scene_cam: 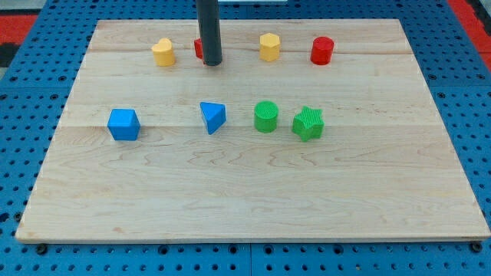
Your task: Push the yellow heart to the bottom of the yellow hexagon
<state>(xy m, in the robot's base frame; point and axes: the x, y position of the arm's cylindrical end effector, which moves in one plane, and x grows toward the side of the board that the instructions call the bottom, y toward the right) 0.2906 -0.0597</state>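
Near row, view's left to right: blue cube (123, 124), blue triangle (213, 116), green cylinder (266, 116), green star (308, 123). Far row: yellow heart (163, 52) at left, my tip (212, 63) just right of it, red block (199, 49) mostly hidden behind rod, yellow hexagon (269, 47), red cylinder (322, 50). Tip bare, holds nothing, touches no yellow block. All on board (245, 199).

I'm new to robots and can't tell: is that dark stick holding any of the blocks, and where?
Nothing is held. My tip only pushes; it stands between the yellow heart and the yellow hexagon, in front of a mostly hidden red block.
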